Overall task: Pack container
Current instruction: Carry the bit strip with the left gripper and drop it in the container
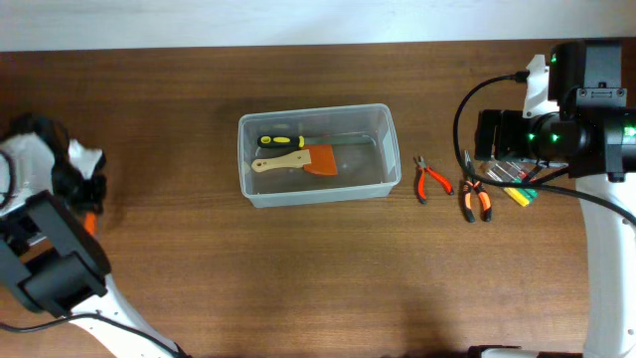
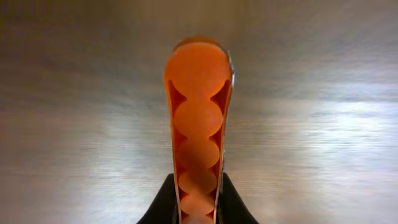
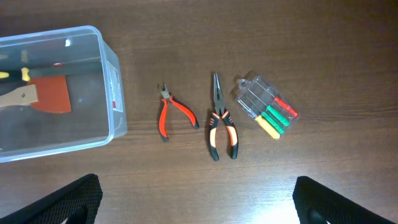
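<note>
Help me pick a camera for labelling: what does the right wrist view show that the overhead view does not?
Only the right wrist view: the screwdriver set in full, which the overhead partly hides under the right arm, and the right tool with its fingers spread wide. Only the overhead: the container as a whole, and the left arm. Both: the container, the orange scraper inside it, the red cutters and the long-nose pliers.

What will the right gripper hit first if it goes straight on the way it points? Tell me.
Probably the bare table, just short of the handles of the long-nose pliers. The right gripper is open and aims down there. Depth is unclear, so those handles might come first.
</note>
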Robot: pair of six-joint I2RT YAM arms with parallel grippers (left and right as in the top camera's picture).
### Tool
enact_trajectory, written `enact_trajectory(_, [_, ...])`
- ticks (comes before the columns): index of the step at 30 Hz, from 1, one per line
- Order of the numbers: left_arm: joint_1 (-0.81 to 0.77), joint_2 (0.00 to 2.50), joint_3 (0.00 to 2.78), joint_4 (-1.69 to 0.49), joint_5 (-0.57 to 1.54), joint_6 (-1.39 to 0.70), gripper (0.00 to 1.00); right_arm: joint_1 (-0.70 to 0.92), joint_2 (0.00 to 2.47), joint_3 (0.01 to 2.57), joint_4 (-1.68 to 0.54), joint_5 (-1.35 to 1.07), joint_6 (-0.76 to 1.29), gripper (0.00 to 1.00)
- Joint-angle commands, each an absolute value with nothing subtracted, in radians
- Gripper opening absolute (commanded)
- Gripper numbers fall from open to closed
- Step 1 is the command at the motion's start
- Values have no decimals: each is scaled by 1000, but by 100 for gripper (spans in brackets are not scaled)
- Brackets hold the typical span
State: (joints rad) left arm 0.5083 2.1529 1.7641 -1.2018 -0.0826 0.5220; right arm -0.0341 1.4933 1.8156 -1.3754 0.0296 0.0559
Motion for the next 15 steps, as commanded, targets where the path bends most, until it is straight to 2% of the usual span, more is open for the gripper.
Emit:
enact_trajectory(1, [406,1996,1927,-1239,-70,510,2,-41,1495,1816,-1371,31,60,99])
enact_trajectory(7, [123,1872,2107,-1261,-67,540,2,-41,1495,1816,-1364,31,60,99])
enact_trajectory(15, [-323,1899,2112,-1223,-67,822,2,-41,1495,1816,-1364,31,60,99])
